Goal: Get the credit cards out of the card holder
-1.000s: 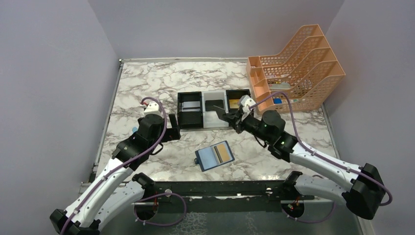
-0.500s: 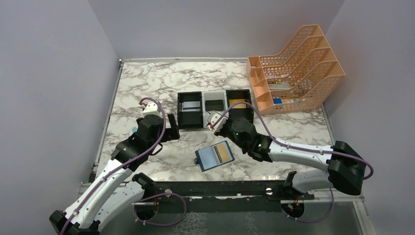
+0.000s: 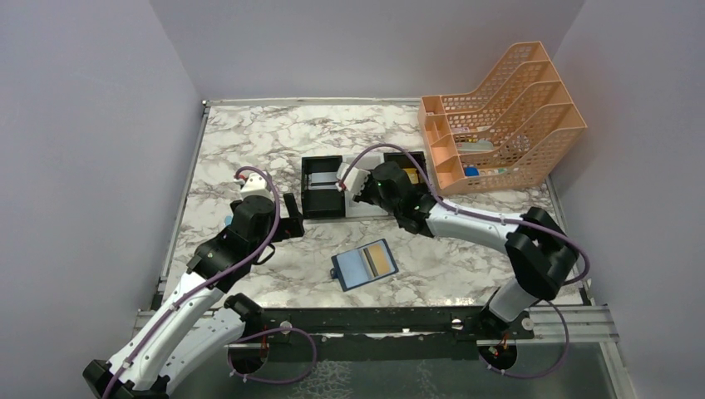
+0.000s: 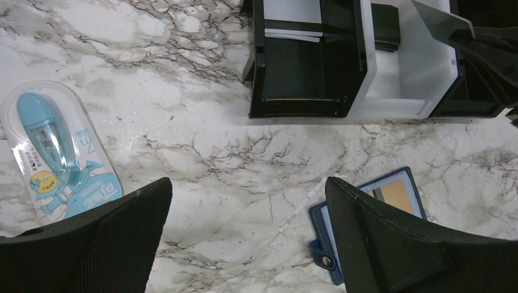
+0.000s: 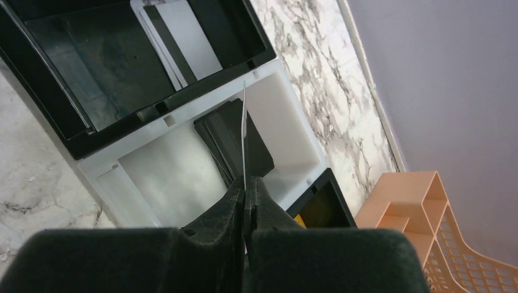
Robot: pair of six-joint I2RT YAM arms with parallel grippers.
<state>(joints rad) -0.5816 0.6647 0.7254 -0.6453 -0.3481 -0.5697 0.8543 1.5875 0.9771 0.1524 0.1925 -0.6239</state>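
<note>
The card holder [image 3: 364, 264] lies open on the marble near the front, navy with pale pockets, and a gold credit card [image 3: 381, 258] shows in its right pocket. My right gripper [image 3: 359, 191] hovers over the white tray [image 5: 183, 177], shut on a thin dark credit card [image 5: 244, 131] that I see edge-on. More black cards [image 5: 235, 143] lie in that tray. My left gripper [image 4: 247, 189] stands open above bare marble just left of the card holder [image 4: 321, 235], holding nothing.
Three small trays sit in a row: a black tray [image 3: 322, 187] with silver cards, the white one, and a black tray [image 3: 407, 170] with gold cards. A peach mesh file rack [image 3: 499, 116] stands at the back right. A blue correction-tape pack [image 4: 55, 152] lies left.
The right arm has folded and swung its gripper leftward, now over the white tray, still shut on the card. The left arm has hardly moved.
</note>
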